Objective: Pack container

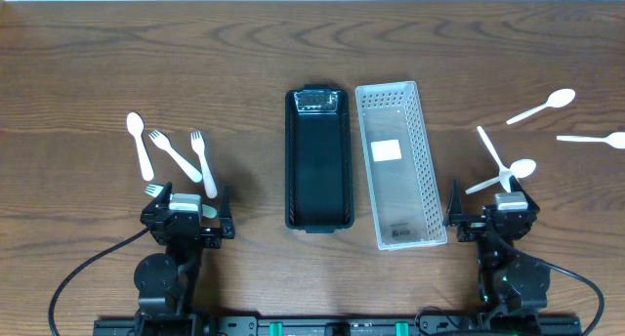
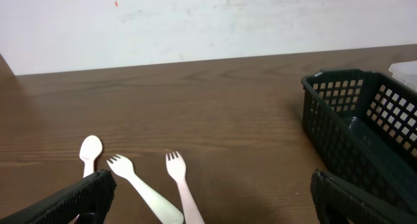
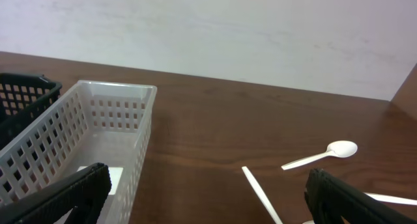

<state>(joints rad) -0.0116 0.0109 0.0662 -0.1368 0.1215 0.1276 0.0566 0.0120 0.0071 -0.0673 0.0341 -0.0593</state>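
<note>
Directly ahead of the left gripper (image 1: 186, 217), the nearest fork (image 1: 203, 165) is lying on the table (image 1: 98, 63). Its long axis is running almost straight away from the gripper, tines at the far end, handle end coming close to the jaws. A second fork (image 1: 172, 152) and a lone spoon (image 1: 140, 146) are lying fanned out to the left of it, handles also pointing back toward the gripper. A further fork head (image 1: 154, 189) is showing just beside the gripper's left finger. The left gripper is standing fully released and carrying nothing.

The black basket (image 1: 318, 160) is sitting ahead and to the right of this gripper, its long axis roughly parallel to the nearest fork. The white basket (image 1: 400, 165) is sitting just beyond it, ahead and to the left of the right gripper (image 1: 493, 217).

Two crossed spoons (image 1: 503, 170) are lying immediately ahead of the right gripper, both axes oblique to it, while two far spoons (image 1: 543, 105) are lying well ahead and to its right. The right gripper is likewise standing wide and empty.

Judging from this layout, the left arm is sitting nearer the forks and the right arm nearer the spoons. The nearest fork is probably calling for only a short forward reach, the fingers closing across its handle.
</note>
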